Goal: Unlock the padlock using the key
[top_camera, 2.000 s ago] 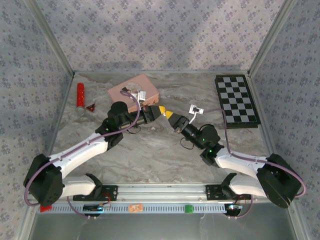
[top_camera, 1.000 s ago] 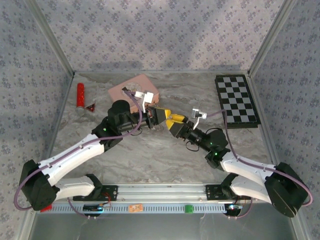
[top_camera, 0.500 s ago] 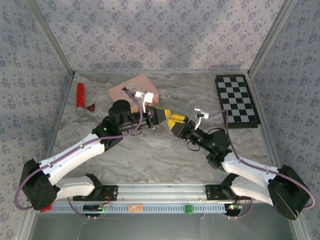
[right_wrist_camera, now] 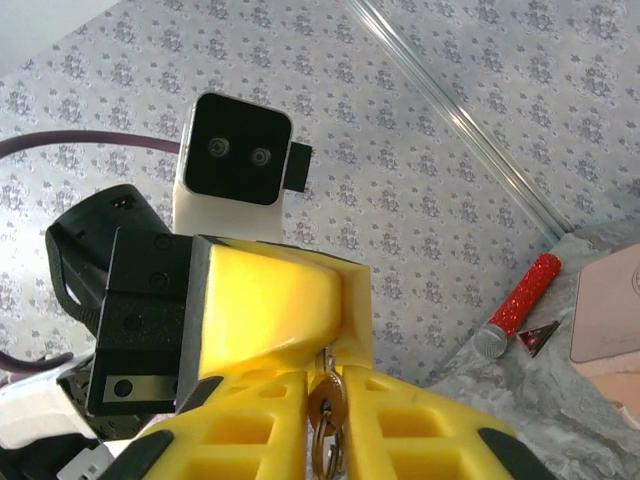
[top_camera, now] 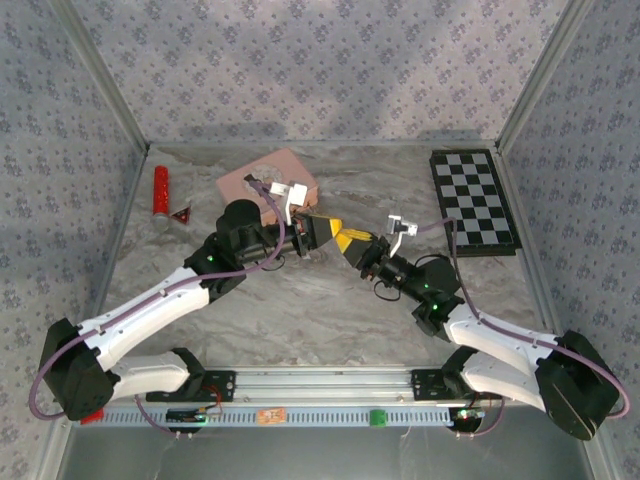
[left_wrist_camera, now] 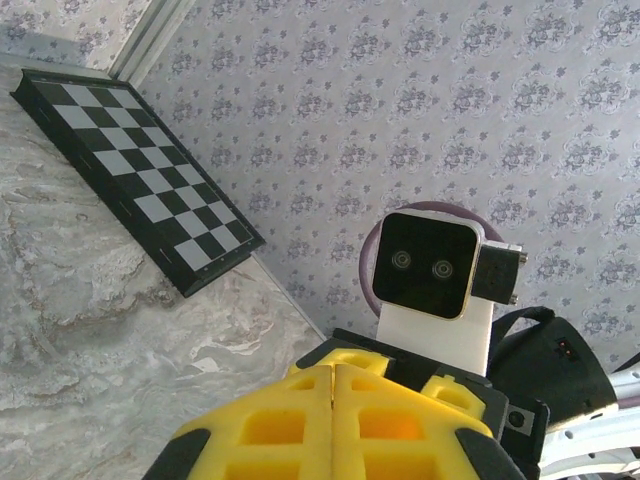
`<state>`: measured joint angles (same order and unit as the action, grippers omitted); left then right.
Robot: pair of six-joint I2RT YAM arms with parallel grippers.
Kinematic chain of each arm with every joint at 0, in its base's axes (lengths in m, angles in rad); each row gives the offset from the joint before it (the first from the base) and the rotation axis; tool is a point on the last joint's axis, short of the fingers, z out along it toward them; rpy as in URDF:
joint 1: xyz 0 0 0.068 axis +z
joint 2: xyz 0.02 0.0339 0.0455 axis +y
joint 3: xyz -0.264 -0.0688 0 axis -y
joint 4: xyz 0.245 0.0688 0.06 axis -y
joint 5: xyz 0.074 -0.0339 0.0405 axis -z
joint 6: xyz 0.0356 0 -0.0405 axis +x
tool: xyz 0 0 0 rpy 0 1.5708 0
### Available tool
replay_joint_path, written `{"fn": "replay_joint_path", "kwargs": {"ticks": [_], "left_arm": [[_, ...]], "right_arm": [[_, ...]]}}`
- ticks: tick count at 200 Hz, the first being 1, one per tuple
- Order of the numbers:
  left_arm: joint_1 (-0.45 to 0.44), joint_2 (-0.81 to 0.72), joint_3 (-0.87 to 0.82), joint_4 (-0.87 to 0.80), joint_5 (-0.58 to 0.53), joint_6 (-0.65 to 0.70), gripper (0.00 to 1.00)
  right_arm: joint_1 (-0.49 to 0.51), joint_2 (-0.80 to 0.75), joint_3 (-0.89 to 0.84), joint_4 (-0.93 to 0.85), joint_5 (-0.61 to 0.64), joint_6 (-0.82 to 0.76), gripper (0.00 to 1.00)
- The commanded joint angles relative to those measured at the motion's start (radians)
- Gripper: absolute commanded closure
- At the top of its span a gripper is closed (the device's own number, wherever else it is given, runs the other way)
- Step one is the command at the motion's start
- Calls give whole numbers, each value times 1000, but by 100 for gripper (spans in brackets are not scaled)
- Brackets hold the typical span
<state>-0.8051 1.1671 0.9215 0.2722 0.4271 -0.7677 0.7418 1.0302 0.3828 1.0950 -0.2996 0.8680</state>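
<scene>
Key (right_wrist_camera: 325, 412), brass, ring through its head. Its long axis runs in line with my right fingers (right_wrist_camera: 420, 432): head toward my right palm, thin end pointing away into the seam of my left fingers (right_wrist_camera: 280, 305), which is toward the pink tin (top_camera: 268, 182). The padlock is hidden, so I can't tell where it sits. My right gripper (top_camera: 352, 241) is pinched narrow on the key head. My left gripper (top_camera: 336, 232) is fully closed, pads flush, contents not visible. The grippers meet tip to tip just right of the tin, off its near corner. Both my forearms angle inward from the near edge, wrist cameras facing each other.
</scene>
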Motion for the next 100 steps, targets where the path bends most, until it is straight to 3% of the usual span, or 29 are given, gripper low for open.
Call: {"fn": "replay_joint_path", "kwargs": {"ticks": [1,27,60,80,100], "left_arm": [[5,-1,-1,31,-5,4,100],[6,-7,-13,36,-15,6,100],[17,-5,-13,20,-33,25,97],[52,-27,-27,-11,-56,37,77],[119,-98,-41,-178,-212,67,54]], "right_arm": [[1,-7,37,17,-6,6,90],[0,-7,40,-2,5,27,100],[-5,-22,52,-75,6,21,100],[-12,-73,89,-266,31,-33,100],[-42,-115,200,-710,102,-163,100]]}}
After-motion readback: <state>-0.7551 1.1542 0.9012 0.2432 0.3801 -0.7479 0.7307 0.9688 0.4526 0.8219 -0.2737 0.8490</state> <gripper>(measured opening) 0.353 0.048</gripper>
